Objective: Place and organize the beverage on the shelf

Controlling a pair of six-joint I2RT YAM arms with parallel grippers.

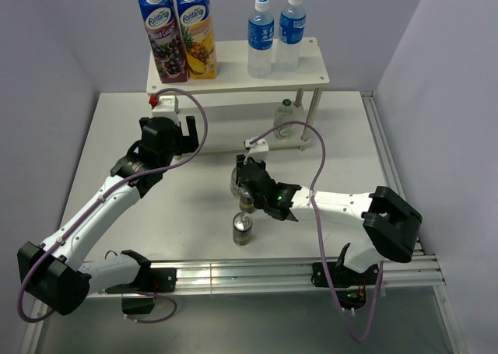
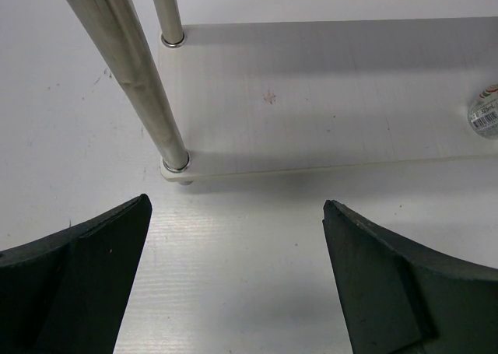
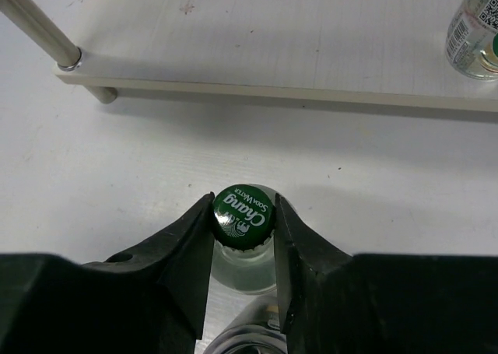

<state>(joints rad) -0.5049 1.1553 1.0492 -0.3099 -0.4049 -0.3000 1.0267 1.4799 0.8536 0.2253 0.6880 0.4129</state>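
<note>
The cream-white shelf (image 1: 311,68) stands at the back; two blue-capped water bottles (image 1: 261,47) (image 1: 291,31) stand on its top board. One short clear bottle (image 1: 285,118) stands on the lower board (image 3: 272,43), also seen in the right wrist view (image 3: 475,35). My right gripper (image 3: 243,201) is shut on the green cap of the other short clear bottle (image 3: 243,216), which is in front of the shelf (image 1: 238,181). Two dark cans (image 1: 247,201) (image 1: 243,228) stand just in front of it. My left gripper (image 2: 236,202) is open and empty, near the shelf's front left leg (image 2: 132,66).
Two tall blue juice cartons (image 1: 165,35) (image 1: 196,31) stand on the left of the top board. The lower board (image 2: 327,113) is bare apart from the bottle at its right end (image 2: 486,109). A rail (image 1: 272,272) runs along the table's near edge.
</note>
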